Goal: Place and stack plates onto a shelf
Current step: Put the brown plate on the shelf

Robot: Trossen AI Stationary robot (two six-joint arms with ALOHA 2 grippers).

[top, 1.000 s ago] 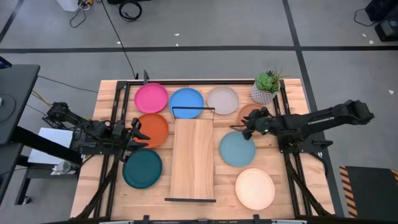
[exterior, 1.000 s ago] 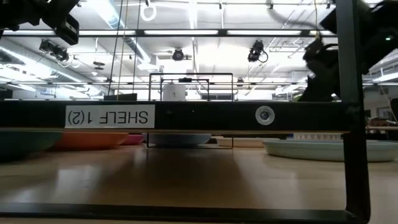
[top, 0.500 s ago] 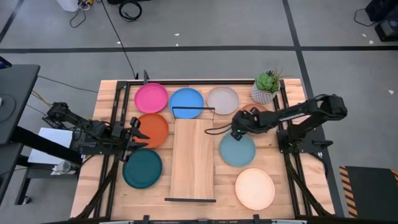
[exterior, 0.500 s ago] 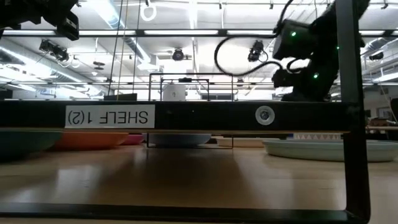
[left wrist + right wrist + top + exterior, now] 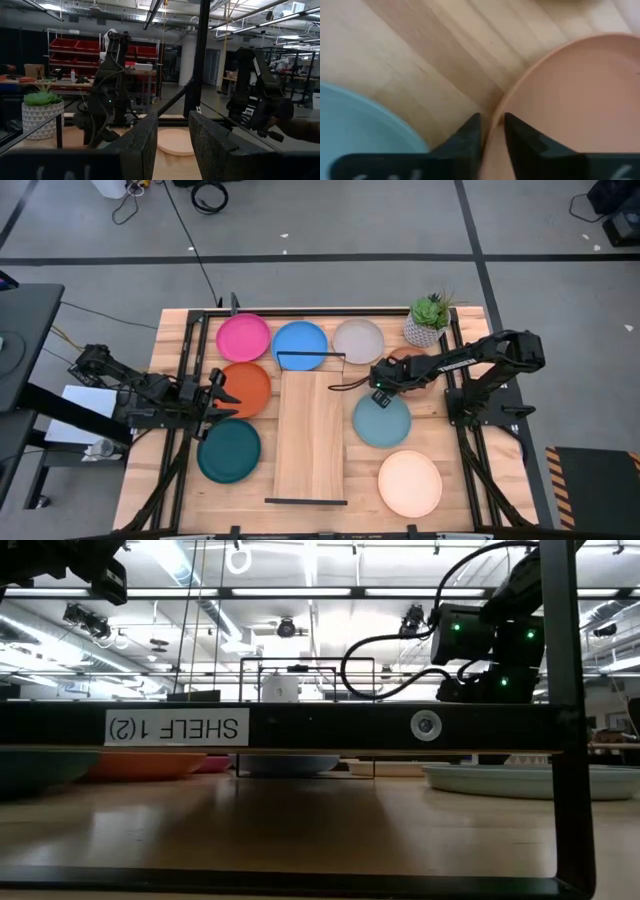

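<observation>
The brown plate [image 5: 406,358] lies flat on the table between the pale grey plate [image 5: 358,340] and the light blue plate [image 5: 382,420]. My right gripper [image 5: 378,383] is low over the brown plate's edge on the shelf side, shut on its rim [image 5: 492,125]. The light-wood shelf [image 5: 310,435] lies mid-table with nothing on it. The pink [image 5: 243,337], blue [image 5: 300,345], orange [image 5: 248,385], teal [image 5: 229,450] and cream [image 5: 410,483] plates lie flat around it. My left gripper [image 5: 218,390] waits open beside the orange plate. My right gripper pinches the brown plate's rim [image 5: 506,100] on the side facing the shelf. One finger [image 5: 517,135] is over the plate's inside and the other is outside it, above the bare wood. The fingers come from above, slanting in from the table's right. The plate still rests on the table.
A small potted plant [image 5: 428,320] stands near the far right corner, close behind my right arm. Black rails [image 5: 310,358] stand at the shelf's two ends. The light blue plate [image 5: 360,120] lies just beside the held rim. The table's black frame runs along both sides.
My right arm has swung toward the table's left and come down, its elbow folding up, until its gripper reached the brown plate's shelf-side rim. No plate has moved.
</observation>
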